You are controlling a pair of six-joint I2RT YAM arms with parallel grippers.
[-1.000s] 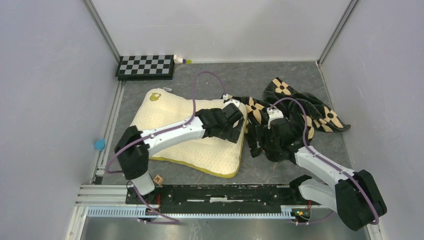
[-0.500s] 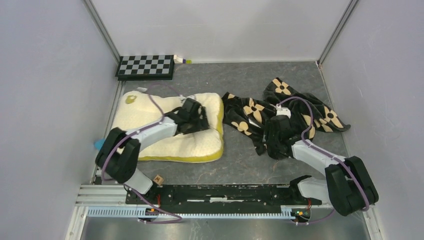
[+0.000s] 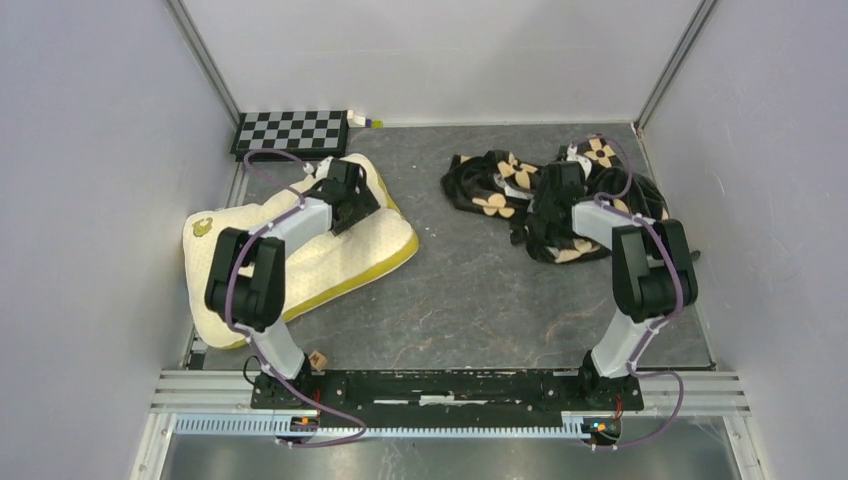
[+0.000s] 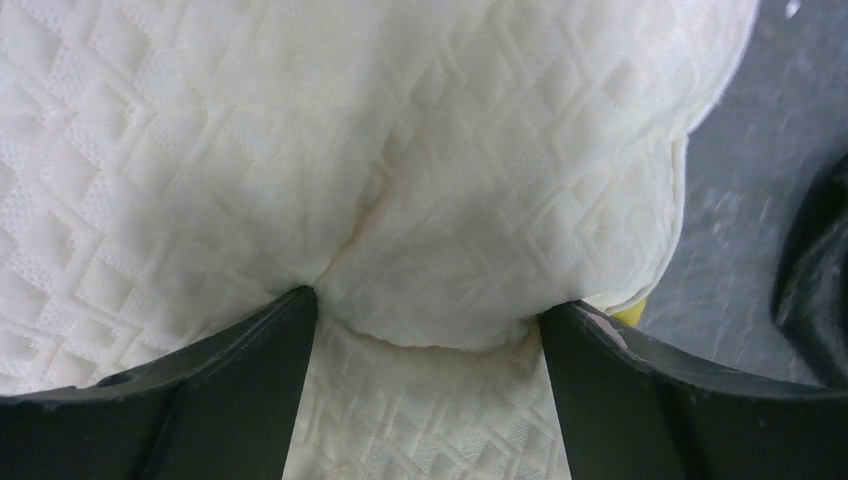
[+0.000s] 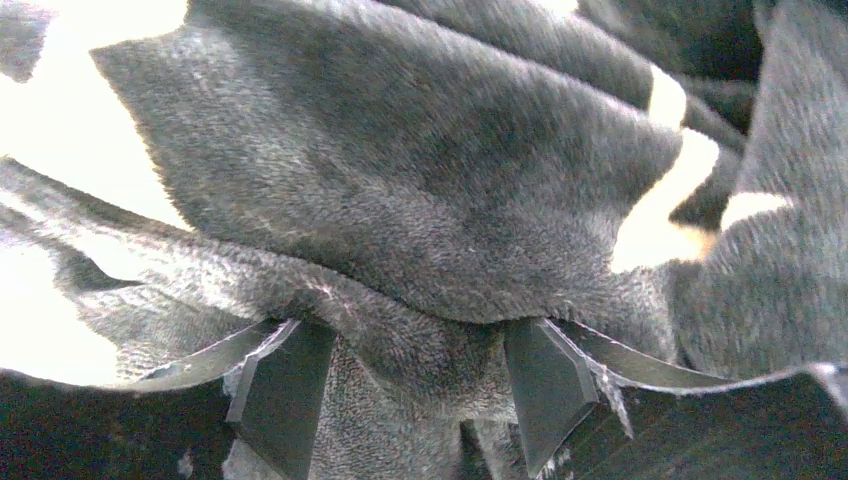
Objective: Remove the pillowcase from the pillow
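The cream quilted pillow (image 3: 340, 255) lies bare at the left of the table, its yellow-olive band (image 3: 385, 268) facing the middle. My left gripper (image 3: 347, 192) sits on its far end. In the left wrist view the gripper (image 4: 428, 305) is shut on a plump fold of the pillow (image 4: 300, 150) that bulges between both fingers. The black pillowcase (image 3: 490, 185) with tan flowers lies bunched at the back right, apart from the pillow. My right gripper (image 3: 556, 192) is in that heap; the right wrist view shows the gripper (image 5: 410, 335) part open around a ridge of pillowcase (image 5: 400, 180).
A black-and-white checkerboard (image 3: 291, 132) lies at the back left, with a small item (image 3: 363, 120) beside it. A small wooden cube (image 3: 317, 359) sits by the front rail (image 3: 450, 385). Grey walls close in on both sides. The pillow's near corner reaches the left edge.
Both arms swung away from each other and toward the back. The left one dragged the pillow left; the right one pulled the pillowcase into a heap at the back right, and both sets of jaws narrowed.
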